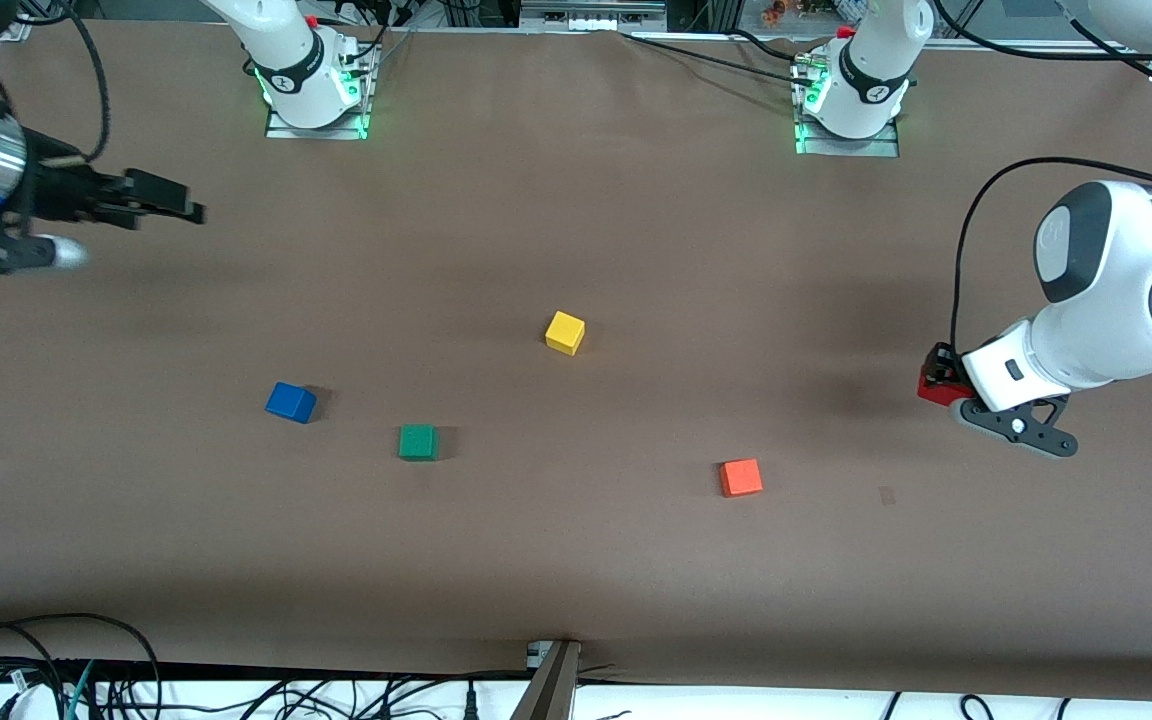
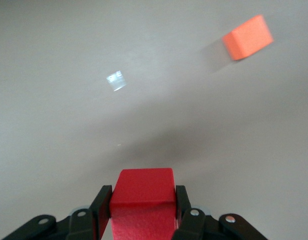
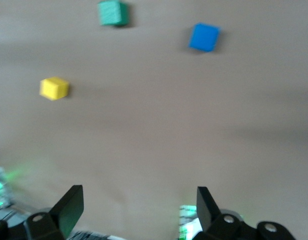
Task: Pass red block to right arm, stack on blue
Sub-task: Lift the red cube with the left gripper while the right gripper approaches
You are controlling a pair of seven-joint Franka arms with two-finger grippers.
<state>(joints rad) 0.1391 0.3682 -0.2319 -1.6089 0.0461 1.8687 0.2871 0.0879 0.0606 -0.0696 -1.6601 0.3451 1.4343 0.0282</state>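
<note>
The small bright red cube-shaped block sits clamped between the left claw fingers, lifted above the tabletop at the left arm's end; the small blue cube rests flat on the tabletop toward the right arm's end

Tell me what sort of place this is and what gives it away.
Probably a robotics lab test bench. Two robot arms are bolted by their bases along one edge of a table under a plain brown cover, small coloured cubes like the blue one lie spread out, and loose cables trail along the edge.
</note>
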